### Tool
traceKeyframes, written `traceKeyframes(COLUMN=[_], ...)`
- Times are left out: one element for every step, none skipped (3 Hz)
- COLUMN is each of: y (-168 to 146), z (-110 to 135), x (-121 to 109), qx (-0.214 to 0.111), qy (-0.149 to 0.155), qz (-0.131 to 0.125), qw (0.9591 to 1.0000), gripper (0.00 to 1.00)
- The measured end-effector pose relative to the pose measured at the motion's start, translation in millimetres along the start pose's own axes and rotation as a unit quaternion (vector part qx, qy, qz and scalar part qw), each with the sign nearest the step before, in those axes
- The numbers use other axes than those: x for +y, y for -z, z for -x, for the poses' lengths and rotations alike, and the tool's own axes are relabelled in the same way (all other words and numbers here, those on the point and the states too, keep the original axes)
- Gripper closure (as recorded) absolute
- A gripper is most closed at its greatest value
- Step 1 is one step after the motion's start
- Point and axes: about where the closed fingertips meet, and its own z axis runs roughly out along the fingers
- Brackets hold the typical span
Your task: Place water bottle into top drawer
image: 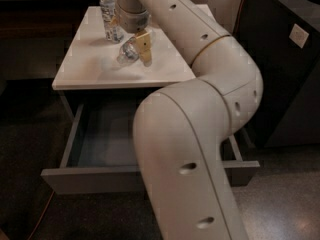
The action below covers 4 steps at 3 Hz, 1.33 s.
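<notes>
White is the counter (85,69) that is carrying everything, and two bottles are sitting on its far half. A clear bottle with a white cap (110,14) is standing upright at the back. Just in front of it, to the right, the water bottle (128,52) is lying on its side. Its long axis is running diagonally from near-left to far-right; which end is bearing the cap cannot be told. The gripper (144,49) is pointing down right beside the water bottle, on its right flank, and it is open, not clasping it. Below the counter the top drawer (90,176) is standing pulled out, its grey inside showing on the left. The robot's thick pale arm (200,134) is bending across the right part of it. A dark cabinet (285,84) is standing at the right.
</notes>
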Motion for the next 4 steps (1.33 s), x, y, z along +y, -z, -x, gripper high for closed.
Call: traceKeyframes(y=[-17.4, -29.1, -33.5, -29.1], z=[-11.5, -26.4, -33.4, -34.3], x=[-3.9, -6.3, -8.0, -11.4], qx=[0.015, 0.032, 0.039, 0.033], qy=[0.004, 0.003, 0.001, 0.001], qz=[0.019, 0.027, 0.026, 0.013], qw=[0.9997, 0.9991, 0.9989, 0.9994], gripper=[0.00, 0.21, 0.44, 0.68])
